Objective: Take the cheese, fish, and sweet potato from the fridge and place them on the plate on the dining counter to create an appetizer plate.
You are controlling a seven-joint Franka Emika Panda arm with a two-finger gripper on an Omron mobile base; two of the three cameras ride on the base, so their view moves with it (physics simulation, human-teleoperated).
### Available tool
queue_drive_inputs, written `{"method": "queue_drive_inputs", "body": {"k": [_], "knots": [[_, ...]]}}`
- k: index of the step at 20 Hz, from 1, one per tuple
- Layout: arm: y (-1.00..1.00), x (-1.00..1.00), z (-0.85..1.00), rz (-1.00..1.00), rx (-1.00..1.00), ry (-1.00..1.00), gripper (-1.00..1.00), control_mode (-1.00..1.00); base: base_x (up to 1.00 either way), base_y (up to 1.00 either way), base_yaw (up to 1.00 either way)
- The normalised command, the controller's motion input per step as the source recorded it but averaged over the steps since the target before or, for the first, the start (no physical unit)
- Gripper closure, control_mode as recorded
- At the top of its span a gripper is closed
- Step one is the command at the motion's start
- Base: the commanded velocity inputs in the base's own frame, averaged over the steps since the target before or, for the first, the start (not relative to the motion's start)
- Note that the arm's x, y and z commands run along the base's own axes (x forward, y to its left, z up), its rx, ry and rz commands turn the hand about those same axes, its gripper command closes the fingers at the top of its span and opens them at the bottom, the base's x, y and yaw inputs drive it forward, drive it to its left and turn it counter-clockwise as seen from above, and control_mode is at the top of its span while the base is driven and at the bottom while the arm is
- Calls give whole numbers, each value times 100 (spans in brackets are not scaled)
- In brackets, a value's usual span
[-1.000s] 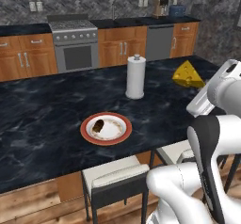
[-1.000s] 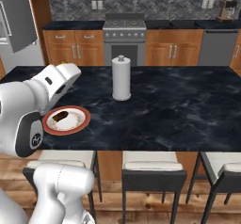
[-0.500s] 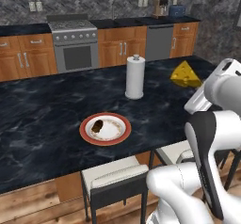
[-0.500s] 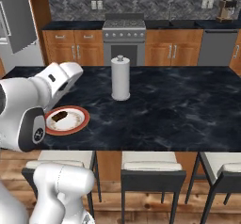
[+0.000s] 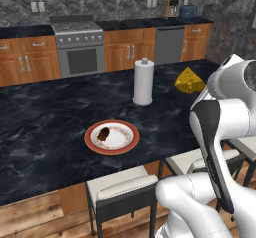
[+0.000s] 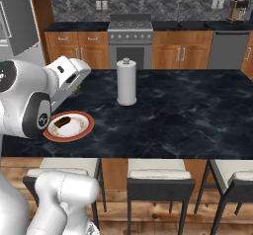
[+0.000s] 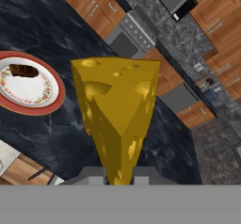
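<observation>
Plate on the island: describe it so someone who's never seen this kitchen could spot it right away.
Find the dining counter, the big black marbled island with stools along its near edge. The plate lies flat near that edge, apart from the upright white paper towel roll. It is round, white inside a broad red-brown rim, with the sweet potato, a dark reddish-brown lump, on it.

Plate (image 5: 111,137) on dining counter (image 5: 45,122) with sweet potato (image 5: 103,133) on it; paper towel roll (image 5: 143,82) behind plate
</observation>
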Motion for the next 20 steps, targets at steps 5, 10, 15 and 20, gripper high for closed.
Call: {"method": "queue_drive_inputs", "body": {"k": [5,10,15,20], "knots": [[45,4,-24,1,0,8,100,-100,0,0,0],[52,0,-40,3,3,4,100,-100,0,0,0],[38,0,-51,4,12,3,100,-100,0,0,0],[21,0,-59,4,20,0,100,-100,0,0,0]]}}
